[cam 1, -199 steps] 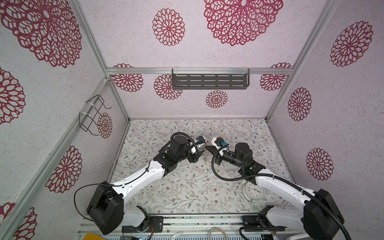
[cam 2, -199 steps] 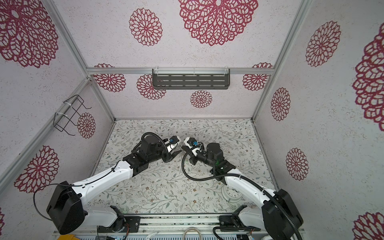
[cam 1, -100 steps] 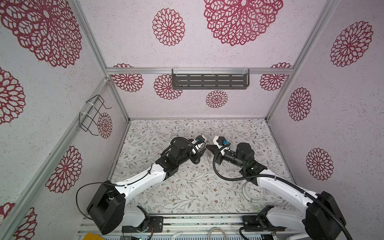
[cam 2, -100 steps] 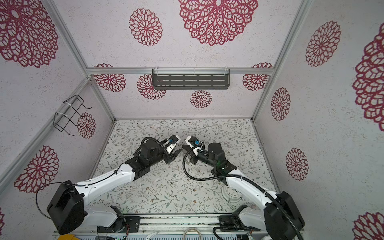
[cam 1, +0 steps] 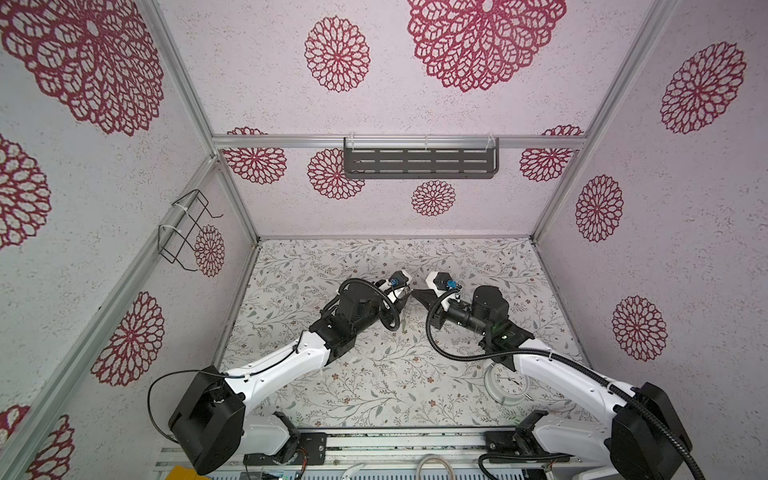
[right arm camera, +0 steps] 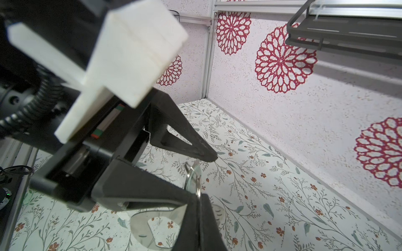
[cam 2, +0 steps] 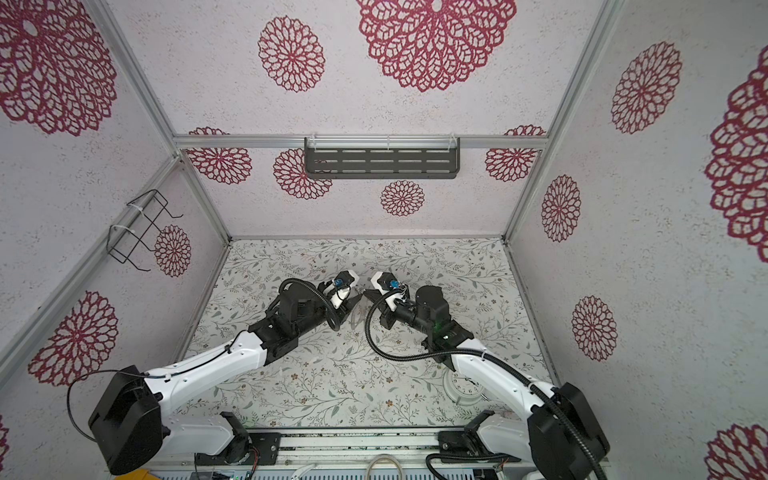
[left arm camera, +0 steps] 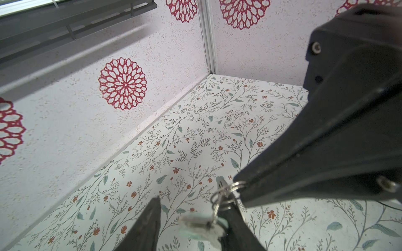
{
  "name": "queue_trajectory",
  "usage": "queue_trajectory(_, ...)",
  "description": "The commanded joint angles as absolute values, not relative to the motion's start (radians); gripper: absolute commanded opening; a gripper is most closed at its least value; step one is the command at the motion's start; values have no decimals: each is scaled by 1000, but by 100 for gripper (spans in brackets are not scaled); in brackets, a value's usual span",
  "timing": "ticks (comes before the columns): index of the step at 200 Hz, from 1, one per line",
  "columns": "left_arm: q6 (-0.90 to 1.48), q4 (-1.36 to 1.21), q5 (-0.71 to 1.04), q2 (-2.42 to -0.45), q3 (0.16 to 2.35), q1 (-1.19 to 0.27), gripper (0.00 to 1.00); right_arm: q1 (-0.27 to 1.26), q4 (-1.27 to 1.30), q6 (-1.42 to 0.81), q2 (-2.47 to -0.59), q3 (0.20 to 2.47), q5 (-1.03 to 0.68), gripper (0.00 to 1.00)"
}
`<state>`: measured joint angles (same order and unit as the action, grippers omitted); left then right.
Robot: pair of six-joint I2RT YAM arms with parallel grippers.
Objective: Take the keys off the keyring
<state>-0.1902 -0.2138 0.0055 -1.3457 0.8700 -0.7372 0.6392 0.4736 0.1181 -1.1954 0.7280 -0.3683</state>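
Numerals on the round white alarm clock are too small to read. It lies at the near edge of the leaf-printed tabletop, partly under the right arm. Farther in, mid-tabletop, the two black pincers stand tip to tip. The right pincer is pressed together on thin wire split rings. The left pincer stands spread, its matte wedge fingers either side of the keys, a blurred bunch with a pale greenish tag hanging from those rings. Only the right wrist view shows the keyring, a flat dull-metal loop with an oval opening, close beside the right pincer's fingers. Farthest, a dark slotted shelf hangs on the back wall.
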Motion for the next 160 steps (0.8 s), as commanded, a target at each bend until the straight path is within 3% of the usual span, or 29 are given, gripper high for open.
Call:
queue_trajectory(1,-198,-218,7,-1322,862,-746,48,635,526,93,-1172,764,-376,0)
queue_trajectory(48,-189,-209,-10,-1331,870,-744,52,635,529,86,-1177,769,-382,0)
queue_trajectory(71,-192,-205,-15,-1331,871,-744,50,635,531,84,-1175,767,-380,0)
queue_trajectory(160,-204,-206,0,-1331,868,-746,11,635,546,46,-1192,779,-390,0)
